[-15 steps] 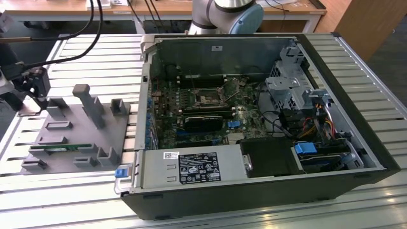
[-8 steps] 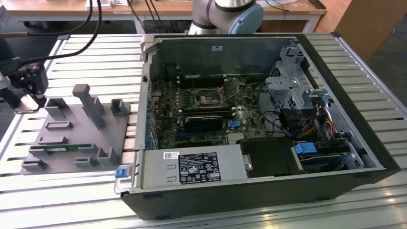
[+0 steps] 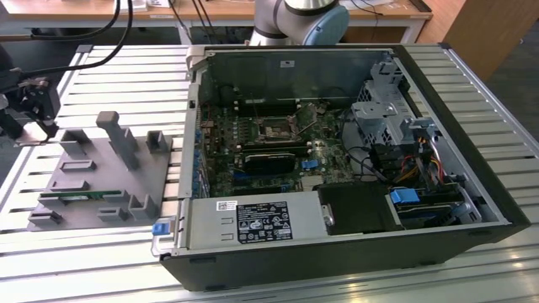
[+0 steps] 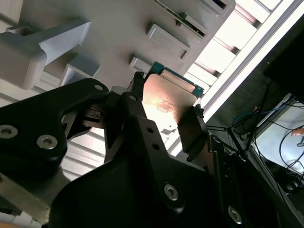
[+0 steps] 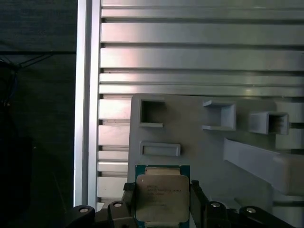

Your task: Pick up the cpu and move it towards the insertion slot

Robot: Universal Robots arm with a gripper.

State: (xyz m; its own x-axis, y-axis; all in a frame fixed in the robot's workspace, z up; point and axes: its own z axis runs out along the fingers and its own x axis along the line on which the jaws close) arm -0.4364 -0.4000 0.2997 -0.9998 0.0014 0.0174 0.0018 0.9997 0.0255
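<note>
A slatted metal desk (image 3: 101, 69) carries everything. On it lies an open black computer case (image 3: 471, 189), side panel off. The case holds a green motherboard (image 3: 252, 151), a silver power supply (image 3: 252, 224) along its near wall, a metal drive cage (image 3: 383, 120) and loose cables towards the exterior view's right. The arm's grey base (image 3: 303, 19) rises behind the case.

At the exterior view's left of the case, just beside it, sits a grey plastic fixture (image 3: 93, 183) with upright posts and several rectangular recesses. A thin green memory stick (image 3: 80, 196) lies in one of the near recesses.

The insertion slot (image 3: 276, 130), a square socket with a shiny frame and dark centre, sits on the motherboard inside the case, well apart from the hand.

The hand (image 5: 161, 202) is at the far left of the exterior view, beyond the fixture. In both wrist views its two black fingers (image 5: 197, 199) are clamped on opposite edges of the cpu (image 5: 161, 190). The cpu is a silvery square with a green rim, and it is held over the fixture's edge, next to a shallow recess (image 5: 160, 149).
</note>
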